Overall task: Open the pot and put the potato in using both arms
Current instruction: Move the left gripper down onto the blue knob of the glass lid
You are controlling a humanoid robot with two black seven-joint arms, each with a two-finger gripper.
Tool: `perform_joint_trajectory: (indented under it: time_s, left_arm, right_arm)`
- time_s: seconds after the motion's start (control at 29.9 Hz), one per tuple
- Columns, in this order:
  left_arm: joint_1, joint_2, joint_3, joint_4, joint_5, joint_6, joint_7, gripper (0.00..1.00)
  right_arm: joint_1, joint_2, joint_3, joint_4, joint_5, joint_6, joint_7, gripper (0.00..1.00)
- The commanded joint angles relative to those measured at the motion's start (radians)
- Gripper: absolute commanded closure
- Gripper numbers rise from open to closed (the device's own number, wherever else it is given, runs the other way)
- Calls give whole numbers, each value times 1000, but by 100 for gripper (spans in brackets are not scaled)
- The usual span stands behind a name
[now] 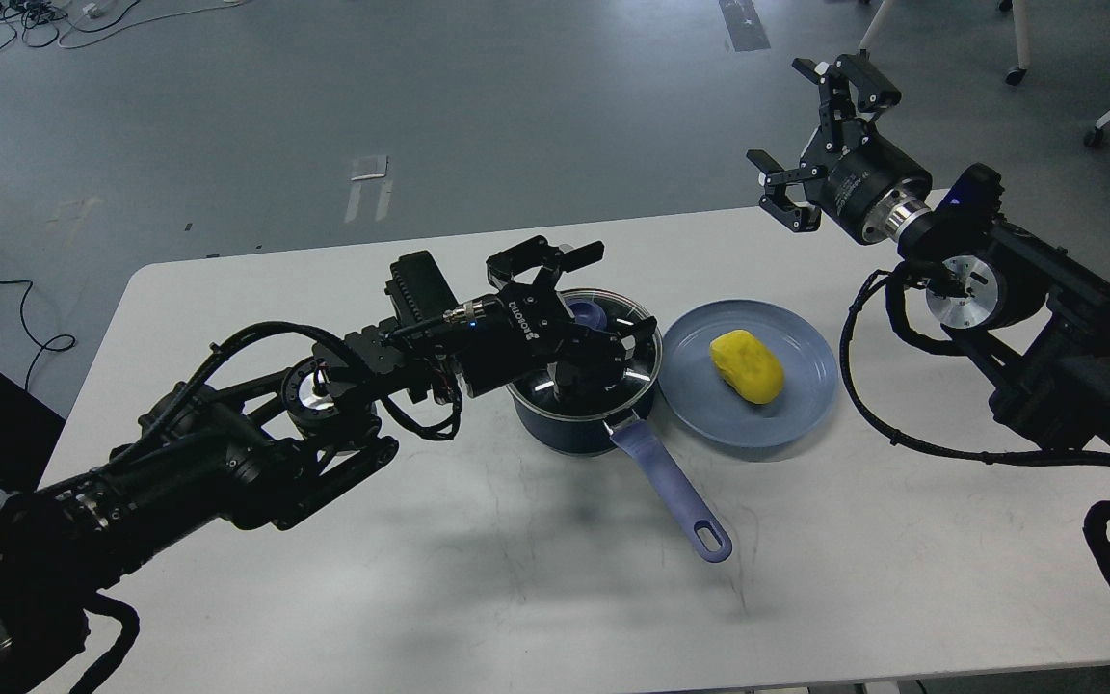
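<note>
Left gripper [582,318] hovers spread over the glass lid [603,337], which sits on the pot [574,429]; whether it grips the knob I cannot tell. Right gripper [810,145] hangs open and empty, far right. A slanted pull could drag the pot toward the nearby plate [796,405] holding the potato [746,365].

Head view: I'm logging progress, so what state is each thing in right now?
pot: upright on the table, lid on.
lid: seated on the pot, left gripper over it.
potato: lying on the plate, untouched.
plate: flat, beside the pot.
left gripper: open at the lid knob.
right gripper: open, raised, holding nothing.
</note>
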Motion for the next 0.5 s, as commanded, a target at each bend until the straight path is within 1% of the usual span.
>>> perform_joint_trajectory:
  time_s: [0.0,0.1,0.2,0.27,0.47]
  left_arm:
    - [6,-2,8,0,0,0,0,3]
    - [9,-7,8,6,0,0,0,3]
    - [9,-33,8,72,-7,-1,-2,3]
    - [9,-56,10,119,-12,-1,-13,3]
    - [19,-77,16,176,-18,-1,-13,2]
  right_arm:
    - [0,-1,0,-3,0,0,-1,0]
    - [2,-3,0,-3,0,0,-1,0]
    - [0,-24,-3,-1,0,0,-1,0]
    - [0,-30,-6,-1,0,0,-1,0]
    - [2,-40,-8,2,0,0,-1,0]
